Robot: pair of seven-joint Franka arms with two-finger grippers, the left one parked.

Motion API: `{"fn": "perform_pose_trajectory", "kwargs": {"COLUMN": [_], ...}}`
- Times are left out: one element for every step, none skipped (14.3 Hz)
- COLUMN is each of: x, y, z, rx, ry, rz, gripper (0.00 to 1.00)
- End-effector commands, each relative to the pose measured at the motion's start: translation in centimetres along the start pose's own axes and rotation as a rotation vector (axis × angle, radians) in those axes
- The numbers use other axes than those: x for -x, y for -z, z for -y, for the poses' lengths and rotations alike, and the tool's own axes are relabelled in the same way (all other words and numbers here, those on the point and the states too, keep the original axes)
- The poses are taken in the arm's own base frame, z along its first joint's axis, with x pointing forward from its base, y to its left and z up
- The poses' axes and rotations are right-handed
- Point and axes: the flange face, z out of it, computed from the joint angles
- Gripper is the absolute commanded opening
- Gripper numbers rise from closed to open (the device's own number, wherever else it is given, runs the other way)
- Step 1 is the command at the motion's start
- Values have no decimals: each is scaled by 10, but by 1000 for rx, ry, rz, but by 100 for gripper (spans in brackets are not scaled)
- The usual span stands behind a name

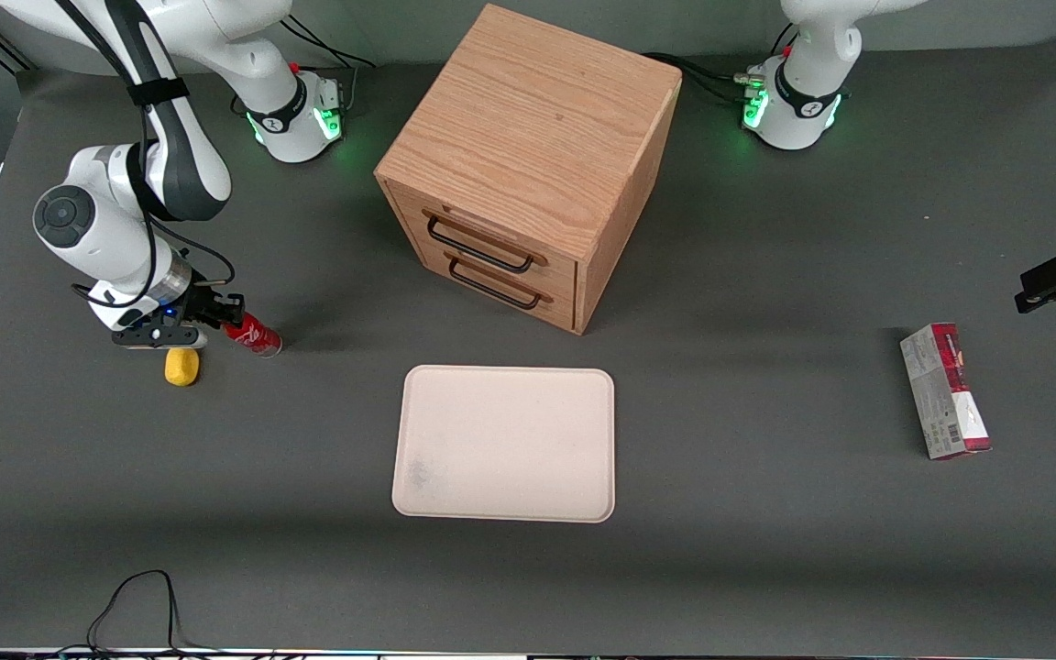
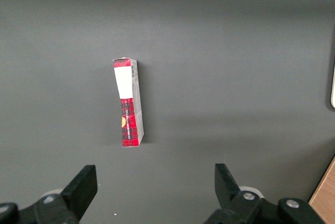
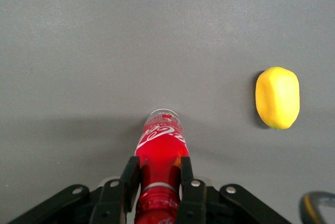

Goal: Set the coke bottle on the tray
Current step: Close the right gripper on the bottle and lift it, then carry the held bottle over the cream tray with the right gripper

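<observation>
The coke bottle lay tilted toward the working arm's end of the table, well apart from the tray, with the gripper clamped on its neck end, a finger pressed to each side. A yellow lemon sat just beside the bottle, nearer the camera. A wooden drawer cabinet stood farther back than the tray, and a red-and-grey carton lay toward the parked arm's end
</observation>
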Motion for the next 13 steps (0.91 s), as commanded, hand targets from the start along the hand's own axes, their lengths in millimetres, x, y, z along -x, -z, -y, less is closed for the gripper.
{"fn": "perform_pose_trajectory", "kwargs": {"x": [-9, -20, -34, -48, -64, -80, -96, -112, -124, -135, -147, -157, -164], "y": [17, 37, 62, 88, 113, 140, 165, 189, 216, 234, 251, 262, 274], "z": [-1, -1, 2, 10, 20, 33, 46, 54, 73, 90, 101, 117, 142], "rx": [-2, -5, -21, -35, -45, -58, -68, -69, -71, -61, -47, -33, -31], "ry": [17, 11, 1, 3, 6, 14, 21, 22, 46, 73, 87, 109, 139], "rz": [28, 41, 51, 59, 70, 84, 88, 82, 65, 65, 61, 58, 36], "gripper": [0, 0, 0, 0, 0, 0, 0, 0, 0, 0, 0, 0, 0]}}
